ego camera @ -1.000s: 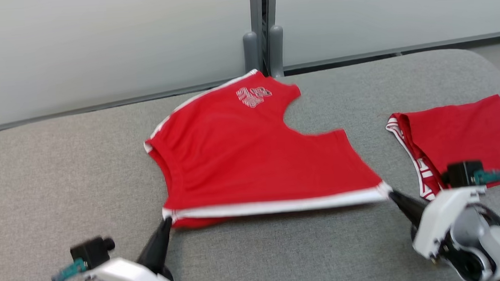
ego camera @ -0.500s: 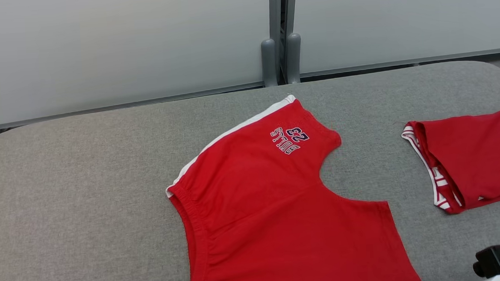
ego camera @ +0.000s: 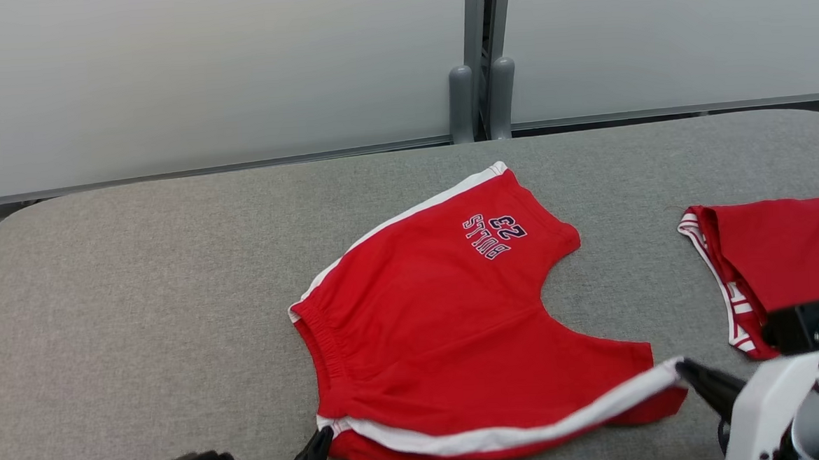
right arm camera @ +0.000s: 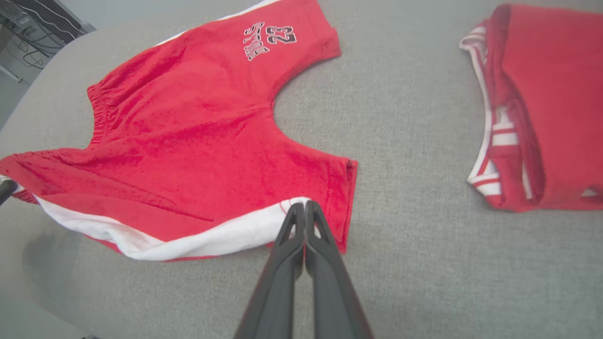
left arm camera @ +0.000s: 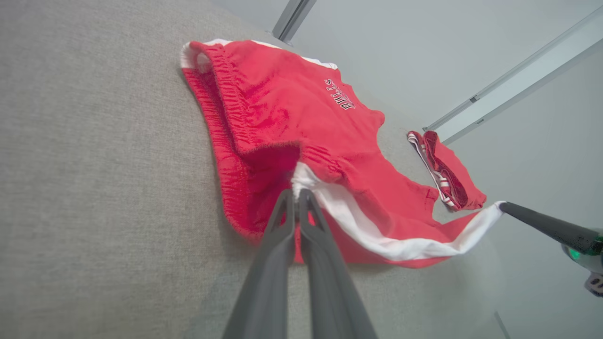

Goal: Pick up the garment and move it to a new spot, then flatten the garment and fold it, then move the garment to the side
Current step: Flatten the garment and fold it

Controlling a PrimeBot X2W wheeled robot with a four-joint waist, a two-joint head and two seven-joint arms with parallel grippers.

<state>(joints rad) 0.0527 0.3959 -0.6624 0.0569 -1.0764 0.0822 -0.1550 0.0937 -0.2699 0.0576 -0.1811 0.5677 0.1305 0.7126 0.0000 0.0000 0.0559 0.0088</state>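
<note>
Left pincer [ego camera: 324, 431] and right pincer [ego camera: 681, 366] each clamp the soft red shorts [ego camera: 449, 312] by their white band [ego camera: 504, 433].

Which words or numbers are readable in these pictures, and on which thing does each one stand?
"BULLS": dark letters with a pale outline, near the hem of one leg of the red shorts; upside down in the head view.
"23": same print, right beside the word, on the same leg.
Folded red garment: red and white striped trim, but no text that can be read.

"BULLS 23" on red shorts [ego camera: 441, 305]
</note>
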